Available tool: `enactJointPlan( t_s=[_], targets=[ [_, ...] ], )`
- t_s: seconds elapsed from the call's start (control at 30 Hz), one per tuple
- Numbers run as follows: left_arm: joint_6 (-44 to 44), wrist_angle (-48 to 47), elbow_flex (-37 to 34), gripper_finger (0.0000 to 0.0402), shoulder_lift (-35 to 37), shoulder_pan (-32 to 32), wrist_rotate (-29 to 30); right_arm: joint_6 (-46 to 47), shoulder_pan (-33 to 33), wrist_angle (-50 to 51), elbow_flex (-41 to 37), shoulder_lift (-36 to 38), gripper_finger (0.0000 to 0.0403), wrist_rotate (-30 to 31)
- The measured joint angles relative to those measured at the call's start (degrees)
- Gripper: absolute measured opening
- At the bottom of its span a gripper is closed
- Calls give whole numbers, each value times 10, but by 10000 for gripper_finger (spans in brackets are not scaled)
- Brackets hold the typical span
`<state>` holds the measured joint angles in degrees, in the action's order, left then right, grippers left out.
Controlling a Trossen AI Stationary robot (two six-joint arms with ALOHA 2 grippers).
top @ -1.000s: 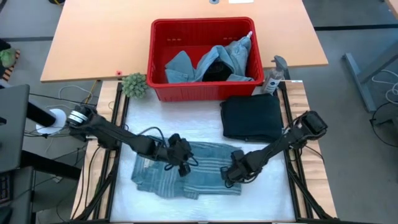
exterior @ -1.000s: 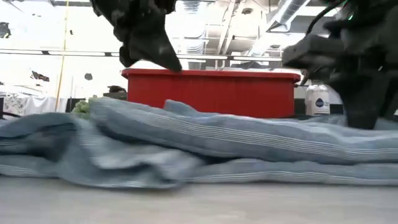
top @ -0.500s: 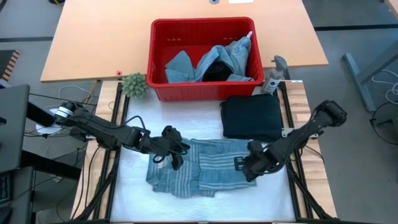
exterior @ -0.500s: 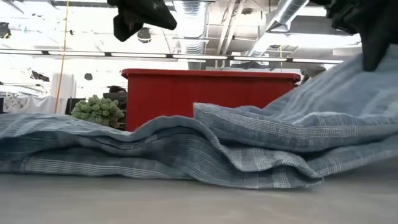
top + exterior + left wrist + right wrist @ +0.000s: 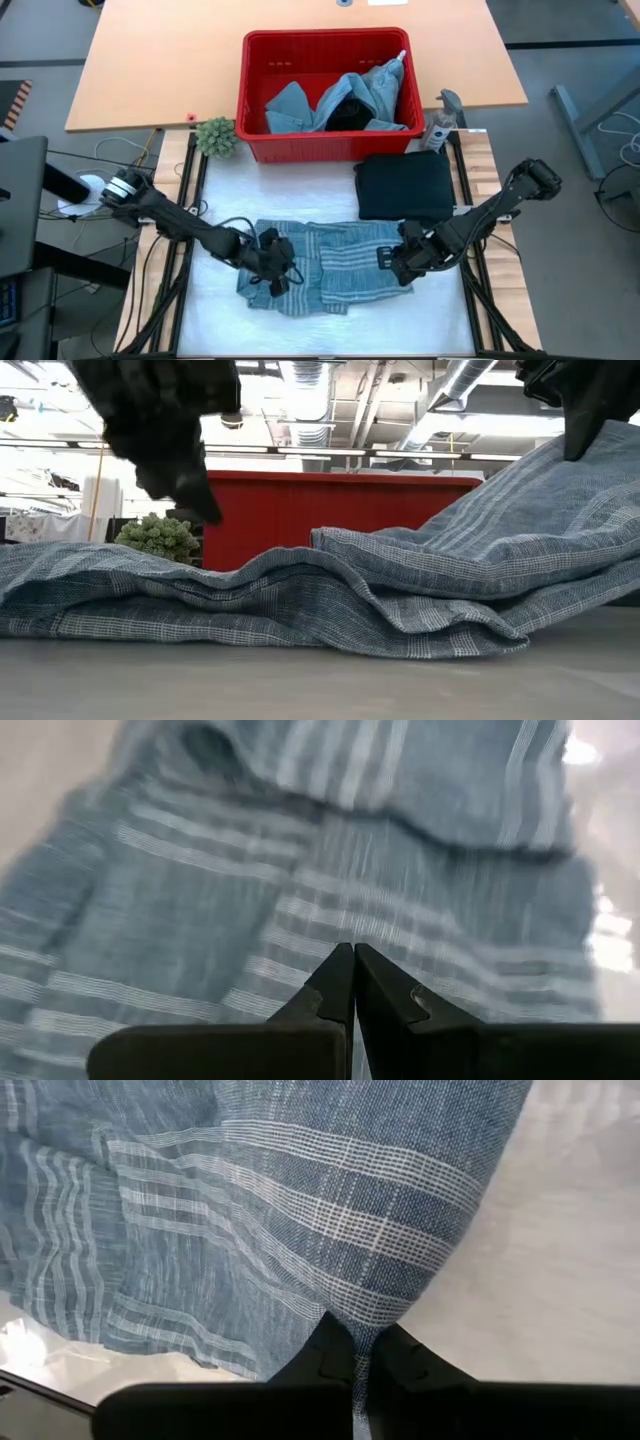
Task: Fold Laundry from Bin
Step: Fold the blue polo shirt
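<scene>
A blue-grey striped cloth (image 5: 320,268) lies crumpled on the white mat in front of the red bin (image 5: 252,95). The bin holds light blue denim pieces (image 5: 375,95) and a dark garment. My right gripper (image 5: 398,262) is shut on the cloth's right end, which slopes up to it in the low view (image 5: 560,490). My left gripper (image 5: 272,272) is shut and empty. It hangs just over the cloth's left part (image 5: 250,920), and its tips (image 5: 203,510) show clear of the cloth in the low view. My right gripper pinches the striped cloth's right edge (image 5: 372,1308) between its two fingers, coming steeply from above. That end is lifted off the mat and drawn into a smooth slope. The middle and left of the cloth (image 5: 200,590) stay on the mat in loose folds.
A folded black garment (image 5: 405,188) lies on the mat at the back right, close behind my right gripper. A small green plant (image 5: 215,137) stands left of the bin and a spray bottle (image 5: 440,125) right of it. Bare mat lies at the near edge.
My right gripper has risen and gone toward the table's right edge, lifting the cloth's right end; the whole cloth has slid right. My left gripper, shut throughout, went up and then came down again over the cloth's left part.
</scene>
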<state>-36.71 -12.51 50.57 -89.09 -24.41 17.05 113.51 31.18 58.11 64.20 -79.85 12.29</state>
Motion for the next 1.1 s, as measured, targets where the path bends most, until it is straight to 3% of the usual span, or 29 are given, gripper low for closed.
enactJointPlan(
  t_s=[0.23,0.43,0.6,1.1],
  targets=[
    [14,37,0,0,-92,-3,-9,-10,-6,0,0,0,27,-1],
    [22,95,3,0,-148,16,-54,-24,-5,3,21,0,27,-2],
    [21,129,11,0,-159,27,-87,-43,-6,23,54,0,27,9],
    [40,170,30,0,-161,64,-76,-158,-58,24,134,-14,27,30]
  ],
)
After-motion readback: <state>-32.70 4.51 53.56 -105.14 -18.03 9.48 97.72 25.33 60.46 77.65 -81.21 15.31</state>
